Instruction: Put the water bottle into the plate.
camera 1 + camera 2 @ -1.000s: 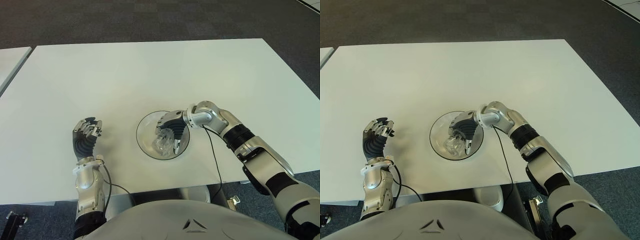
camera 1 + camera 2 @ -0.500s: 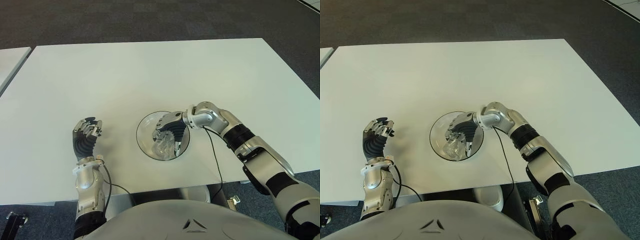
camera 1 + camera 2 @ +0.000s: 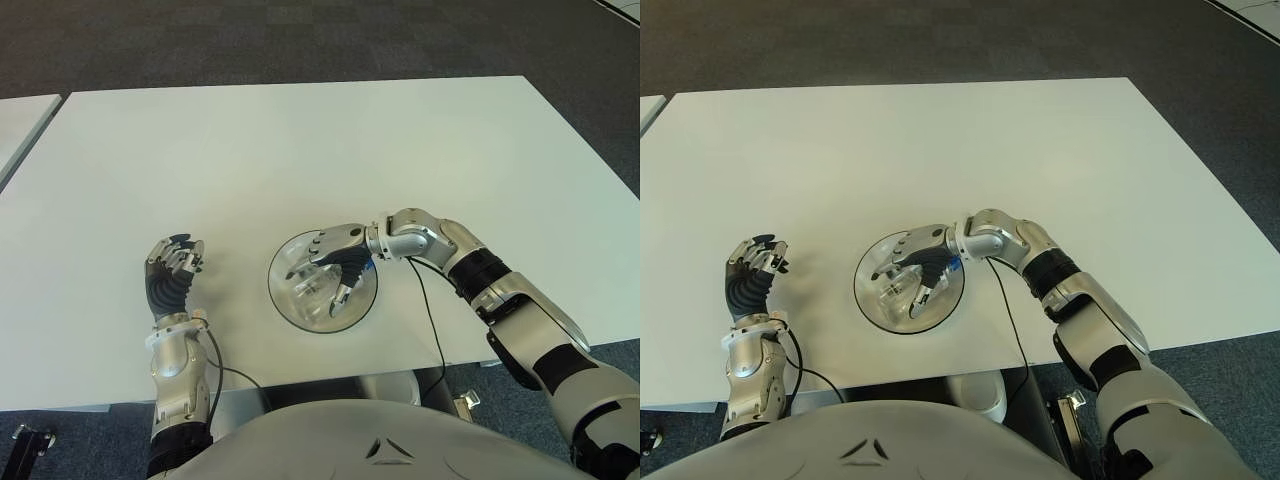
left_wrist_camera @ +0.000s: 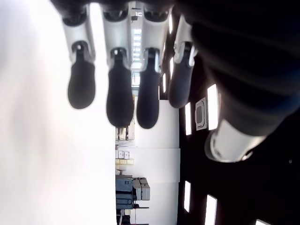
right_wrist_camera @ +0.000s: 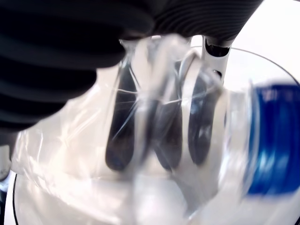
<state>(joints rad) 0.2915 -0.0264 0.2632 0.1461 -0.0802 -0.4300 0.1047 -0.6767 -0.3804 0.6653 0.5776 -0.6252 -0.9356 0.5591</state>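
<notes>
My right hand [image 3: 335,262] hovers over the plate [image 3: 281,300] with fingers spread, letting the water bottle [image 3: 312,288] lie inside — thin, crinkly, probably light and slippery, so I'd grip mid-body — left hand [image 3: 172,270] idle beside.

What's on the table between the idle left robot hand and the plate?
Nothing: in both eye views, only bare table separates the left robot hand from the plate.

White table [image 3: 300,140] on dark gray carpet floor [image 3: 250,40], 2nd table [image 3: 20,115] at left.
</notes>
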